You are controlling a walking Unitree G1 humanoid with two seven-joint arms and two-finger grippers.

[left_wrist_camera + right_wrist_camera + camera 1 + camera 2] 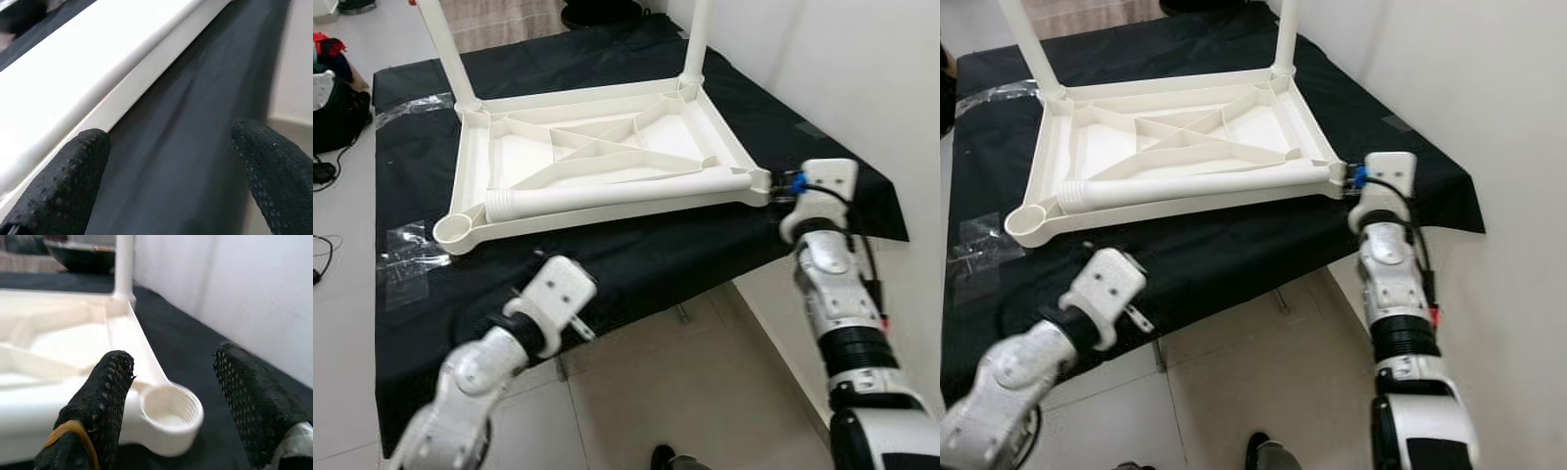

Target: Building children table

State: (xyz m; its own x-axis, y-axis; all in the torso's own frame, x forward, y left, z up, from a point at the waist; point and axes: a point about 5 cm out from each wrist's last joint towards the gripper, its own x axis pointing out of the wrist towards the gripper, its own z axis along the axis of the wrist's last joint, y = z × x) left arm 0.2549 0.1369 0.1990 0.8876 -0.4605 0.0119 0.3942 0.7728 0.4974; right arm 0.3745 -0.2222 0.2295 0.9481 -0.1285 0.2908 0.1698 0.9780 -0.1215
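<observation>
**Loose leg lies crosswise, its plain end at the right gripper**

The white plastic children's table top (597,147) lies upside down on a black cloth (636,259) spread over a raised table, with two white tubular legs (445,44) already standing in its far corners. A third loose white leg (626,194) rests flat along the near rim, its long axis running left to right; its ribbed end points toward the empty round socket at the near left corner (458,229), its plain end toward the threaded socket at the near right corner (171,411).

The right gripper (171,382) sits at that right corner, fingers spread apart and holding nothing, straddling the socket. The left gripper (171,161) hovers over the cloth just short of the near rim, also spread wide and empty.

The right arm looks the nearer to the leg, so lifting it would likely start from the plain end.
</observation>
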